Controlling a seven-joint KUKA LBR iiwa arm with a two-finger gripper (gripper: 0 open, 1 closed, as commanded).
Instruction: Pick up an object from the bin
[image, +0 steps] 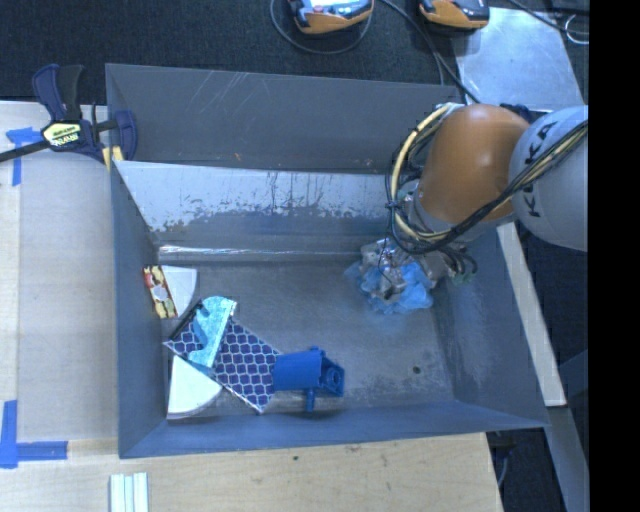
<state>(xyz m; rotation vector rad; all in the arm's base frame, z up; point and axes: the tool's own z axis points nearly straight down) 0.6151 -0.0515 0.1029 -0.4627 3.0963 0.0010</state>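
- Arm's reaching in from the right, its orange wrist cover (475, 165) hanging over the right side of the grey bin (300, 120).
- The jaws are sitting low at the bin floor, right on top of a crumpled light-blue thing (392, 288), maybe a bag or cloth. It's lying right of centre, near the foot of the back slope.
- Can't tell if the jaws are released or clenched. Wrist & cables are hiding them, and the blue stuff is bunching around the tip.
- My read: it's working the grasp step, approx. halfway thru the task. The tool is down at the object, but nothing's looking lifted yet.
- Next move, I'm guessing, is getting a firm pinch on a fold of that soft thing. Then it's going straight up w/o dragging it against the right wall, which is near.
- Soft crumpled stuff is prob. going to sag, and could be slipping out if only a thin edge is caught.
- Other things are lying well apart, at front left:
  - 1 solid blue plastic piece (305, 372) near the front wall
  - 1 flat packet w/ blue-white lattice print (240, 362) beside it
  - a pale-blue scrap (210, 325) lying on that packet
  - a white wedge (188, 390) touching the packet's left edge
  - 1 small card w/ red-yellow print (158, 290) by the left wall
- Nothing's standing in the way of a lift.
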